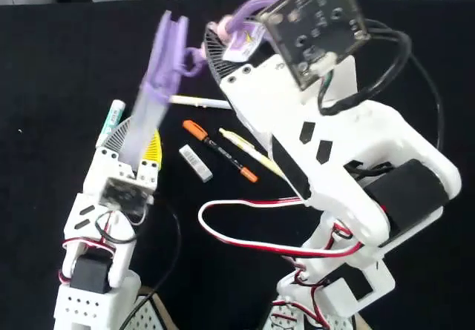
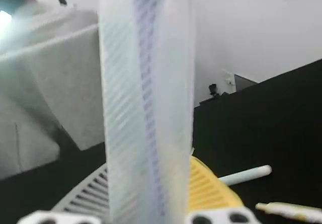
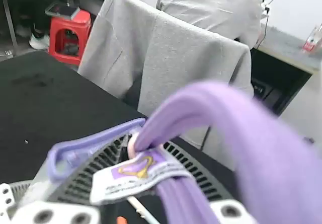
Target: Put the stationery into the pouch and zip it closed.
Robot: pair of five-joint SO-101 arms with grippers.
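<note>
Pouch was lilac, translucent, ribbed; its long axis rose from left end effector toward right end effector, both clenched on it.

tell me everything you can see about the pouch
The pouch is lilac, soft and partly see-through with fine stripes, held nearly upright above the black table. The left end effector grips its lower end; the right end effector grips a purple strap at its upper end, beside a white and purple tag. Whether the zip is open cannot be told.
</note>
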